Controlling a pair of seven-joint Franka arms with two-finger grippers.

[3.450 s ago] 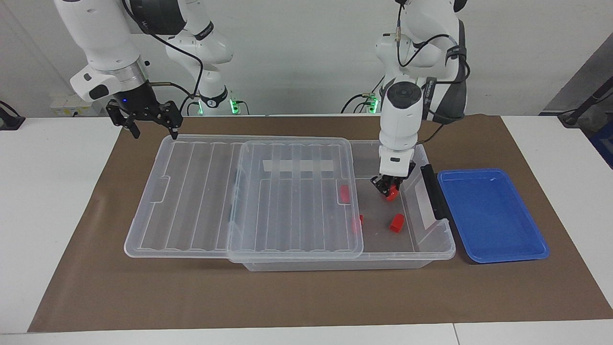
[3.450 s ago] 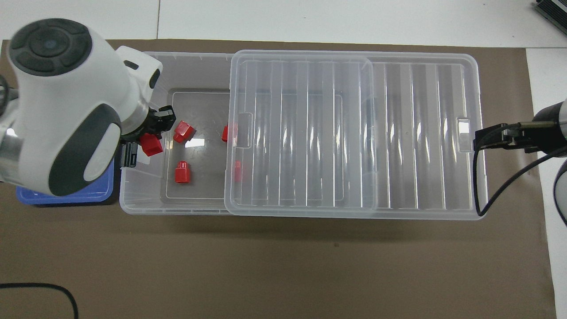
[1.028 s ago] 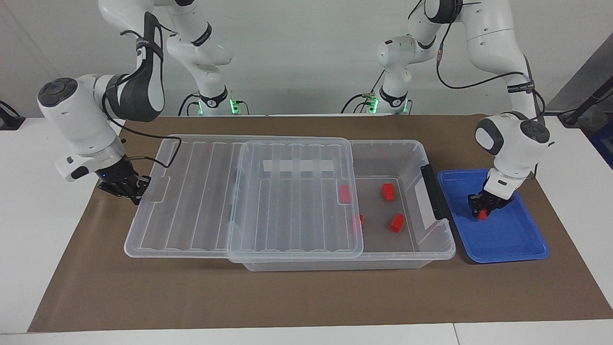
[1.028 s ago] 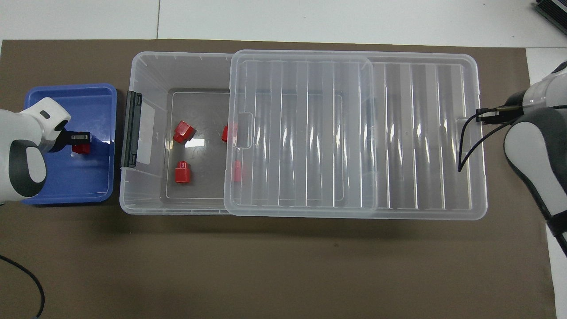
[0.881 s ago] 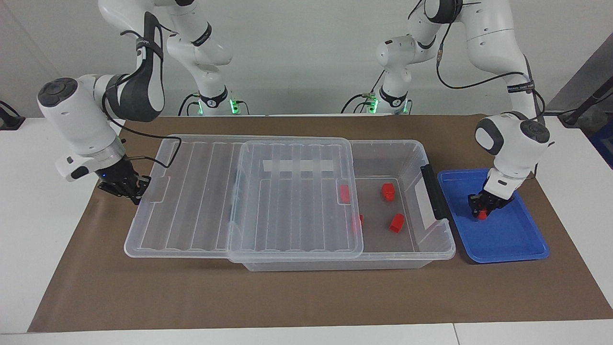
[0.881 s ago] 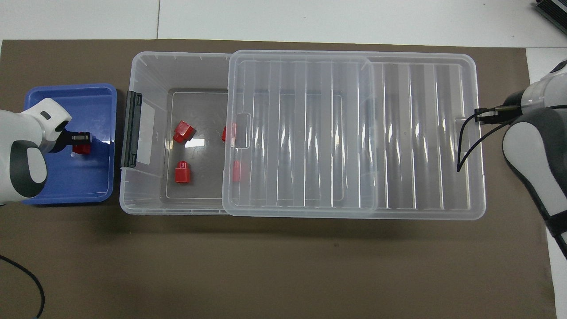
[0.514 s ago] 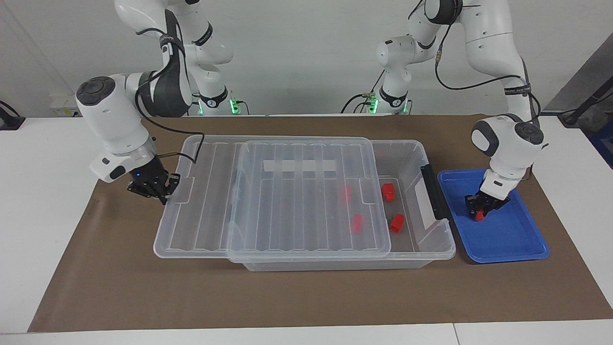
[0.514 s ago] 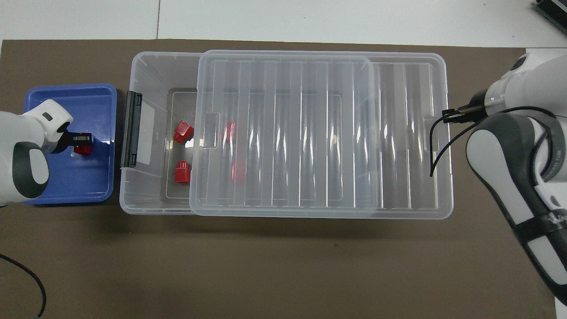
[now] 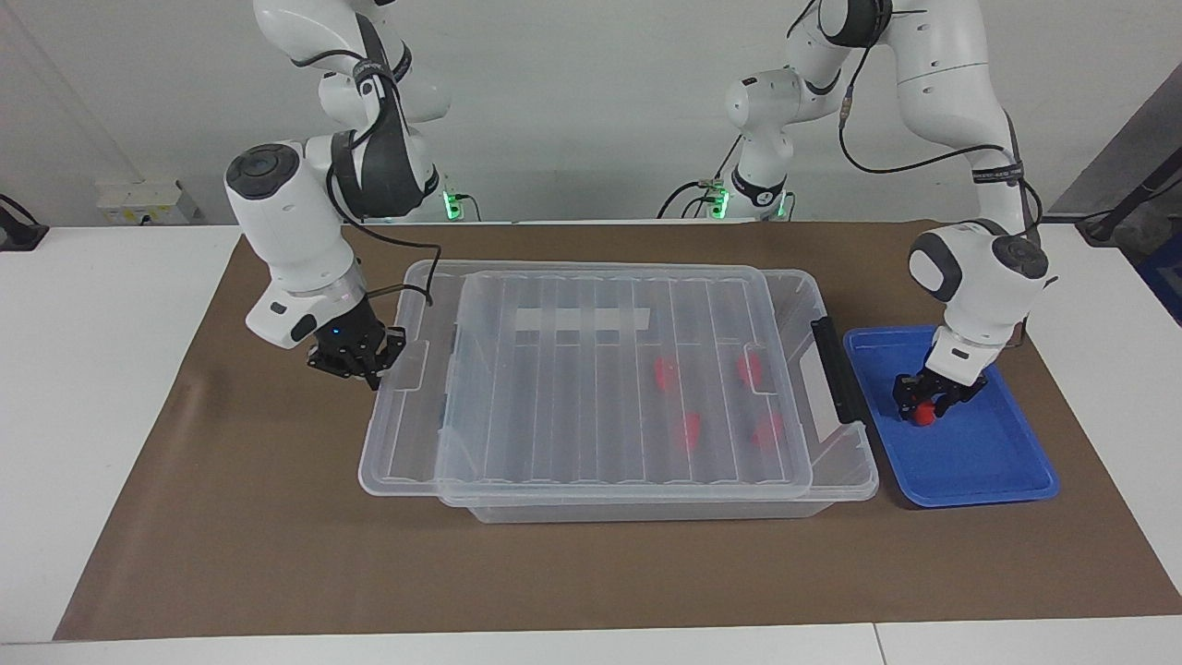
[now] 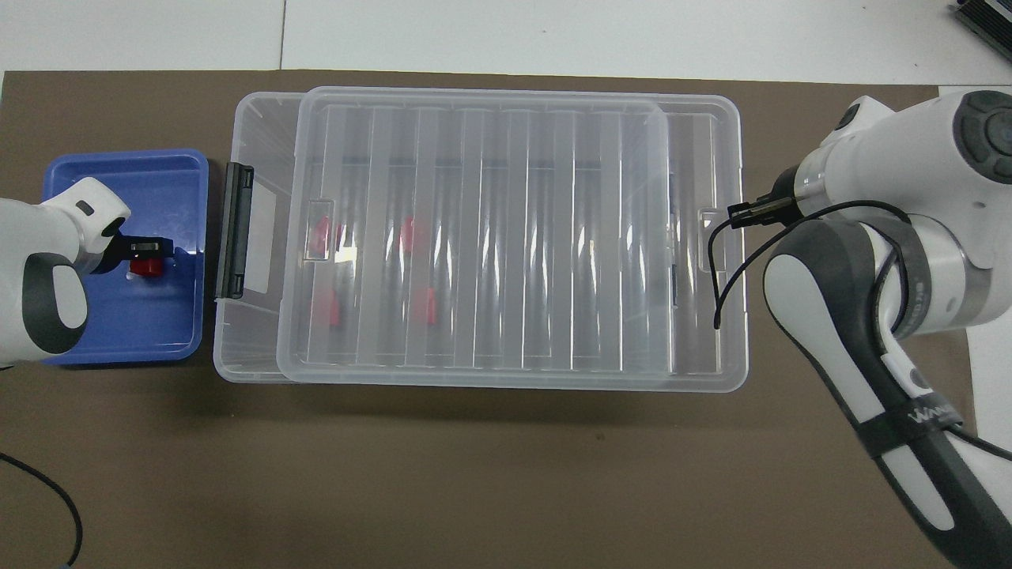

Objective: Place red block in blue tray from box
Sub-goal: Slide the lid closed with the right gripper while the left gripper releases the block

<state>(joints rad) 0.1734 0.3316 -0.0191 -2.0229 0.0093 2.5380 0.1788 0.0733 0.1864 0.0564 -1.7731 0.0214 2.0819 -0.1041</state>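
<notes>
Slid by the right tool (image 9: 372, 374), shut at its edge, the lid (image 9: 600, 369) now veils four blocks in the box (image 9: 836, 466). Left tool (image 9: 923, 406), jaws apart, brackets the red block (image 9: 919, 416) in the blue tray (image 9: 979, 462).

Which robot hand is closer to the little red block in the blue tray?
Left. The left gripper is right at the small red block inside the shallow blue plastic tray. The right gripper is at the clear ribbed lid, toward the right arm's end.
</notes>
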